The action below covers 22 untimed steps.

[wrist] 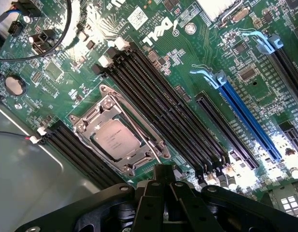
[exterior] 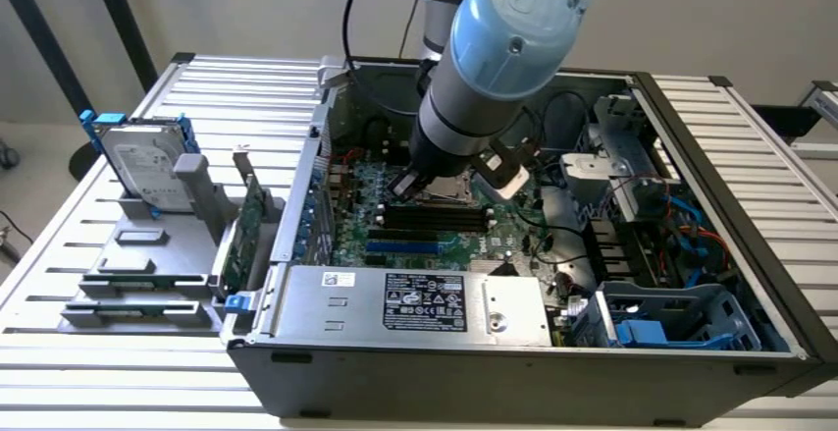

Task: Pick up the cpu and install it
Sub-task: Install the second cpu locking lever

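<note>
table (exterior: 78, 254): slatted metal top, carries the open computer case and a parts rack at the exterior view's left edge.
case (exterior: 524, 372): lies on its side, panel off, green board exposed inside.
arm (exterior: 492, 68): reaches down into the case, over the middle of the board.
hard drive (exterior: 141, 166): upright in the rack, well apart from the work.
card (exterior: 239, 240): green, stands on edge between rack and case wall.
board (wrist: 187, 63): memory slots run alongside the socket; blue slot further off.
socket (wrist: 120, 137): metal frame lies around the chip, thin lever lies across one side.
cpu (wrist: 116, 139): seated flat inside the socket frame, silver top up, looks square to the frame.
gripper (wrist: 163, 181): fingers clenched together, nothing between them, hovering just beside the socket edge, off the chip.
step, my read: chip looks placed; do it well by staying vertical, clear of lever and memory slots, no side load on the frame.
</note>
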{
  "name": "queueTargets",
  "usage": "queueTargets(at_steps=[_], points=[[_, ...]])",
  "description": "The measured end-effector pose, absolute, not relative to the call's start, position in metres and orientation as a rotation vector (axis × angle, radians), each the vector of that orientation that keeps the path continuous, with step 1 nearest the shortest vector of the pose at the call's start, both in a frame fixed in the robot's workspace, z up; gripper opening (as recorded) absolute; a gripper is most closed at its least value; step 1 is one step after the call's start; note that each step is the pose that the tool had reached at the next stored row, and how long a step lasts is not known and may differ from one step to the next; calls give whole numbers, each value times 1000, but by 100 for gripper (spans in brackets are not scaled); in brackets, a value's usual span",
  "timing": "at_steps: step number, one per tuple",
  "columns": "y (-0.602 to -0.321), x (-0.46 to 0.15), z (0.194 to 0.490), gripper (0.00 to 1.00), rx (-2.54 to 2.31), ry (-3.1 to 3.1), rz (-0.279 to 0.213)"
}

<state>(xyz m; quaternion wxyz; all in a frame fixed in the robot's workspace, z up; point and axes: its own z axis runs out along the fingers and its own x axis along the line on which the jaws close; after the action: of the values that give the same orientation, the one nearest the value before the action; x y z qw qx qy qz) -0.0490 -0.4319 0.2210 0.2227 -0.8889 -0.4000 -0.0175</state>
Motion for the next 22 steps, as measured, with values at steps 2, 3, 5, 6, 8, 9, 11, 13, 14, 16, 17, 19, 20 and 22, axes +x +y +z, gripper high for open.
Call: queueTargets(at_steps=[2,3,5,6,8,9,11,13,14,16,17,19,20,22], points=[[-433,-49,221,11,-2454,-1107,-48],[-433,-49,221,11,-2453,-1109,-47],[-433,-49,223,11,-2452,-1111,-46],[-433,-49,224,11,-2451,-1112,-46],[-434,-47,226,11,-2450,-1114,-45],[-434,-46,227,11,-2449,-1116,-45],[-435,-44,229,11,-2447,-1120,-44],[-436,-44,229,11,-2445,-1123,-43],[-436,-44,229,11,-2445,-1125,-42],[-437,-44,229,11,-2443,-1128,-42],[-437,-44,228,11,-2443,-1129,-41],[-437,-44,227,11,-2442,-1130,-41],[-437,-44,226,11,-2442,-1131,-41],[-437,-44,223,11,-2442,-1131,-42]])
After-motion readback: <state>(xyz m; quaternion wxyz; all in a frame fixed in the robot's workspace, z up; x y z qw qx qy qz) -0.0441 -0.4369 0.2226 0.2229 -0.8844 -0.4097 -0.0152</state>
